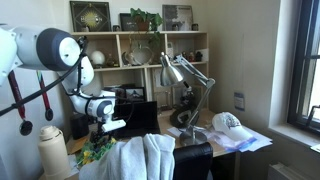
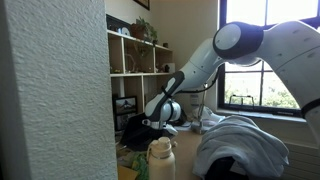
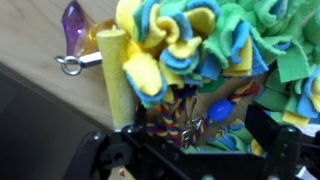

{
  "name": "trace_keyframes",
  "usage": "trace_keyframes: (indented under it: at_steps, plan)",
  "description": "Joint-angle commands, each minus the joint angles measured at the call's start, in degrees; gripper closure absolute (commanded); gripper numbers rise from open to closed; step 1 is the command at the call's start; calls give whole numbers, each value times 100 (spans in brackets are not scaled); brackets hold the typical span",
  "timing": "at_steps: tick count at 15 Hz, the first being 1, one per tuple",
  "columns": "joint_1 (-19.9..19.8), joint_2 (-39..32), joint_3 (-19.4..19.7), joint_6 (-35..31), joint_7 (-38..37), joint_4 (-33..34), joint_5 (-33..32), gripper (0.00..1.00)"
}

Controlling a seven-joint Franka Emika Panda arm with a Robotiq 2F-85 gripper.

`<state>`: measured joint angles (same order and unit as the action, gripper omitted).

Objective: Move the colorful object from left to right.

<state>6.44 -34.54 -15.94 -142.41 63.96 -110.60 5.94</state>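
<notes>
We saw capped flask (image 1: pixel 53 150) near bench (image 3: pixel 30 45) edge; contents hidden. Cubbies (image 1: pixel 140 50) held small items, too small to name. Toy (image 3: pixel 215 45): fleece bunches in yellow, blue, green. Yellow post (image 3: pixel 117 80) touched it; purple gem (image 3: pixel 74 22) lay beside. Toy lay on bench close to its edge, under gripper (image 3: pixel 195 140). Jaws stood spread wide above toy; we could not tell whether they touched it.

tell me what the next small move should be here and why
Probably lower the open gripper toward the colorful fleece toy. In the wrist view the jaws stand apart above the toy, and I can't tell that they press it yet, so lowering seems needed before any grip.
</notes>
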Motion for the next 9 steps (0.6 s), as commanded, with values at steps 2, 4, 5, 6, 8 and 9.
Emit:
trace_keyframes:
  at_steps: [2, 4, 5, 6, 8, 9]
  plan:
    - [-42, -254, -51, -116, -68, 302, -207, 0]
    - [-39, -327, -42, -139, -78, 362, -266, 0]
    - [-43, -358, -44, -148, -85, 385, -278, 0]
    - [-47, -385, -50, -163, -95, 403, -282, 0]
    - [-56, -417, -56, -191, -109, 408, -282, 0]
    - [-58, -428, -56, -205, -119, 407, -282, 0]
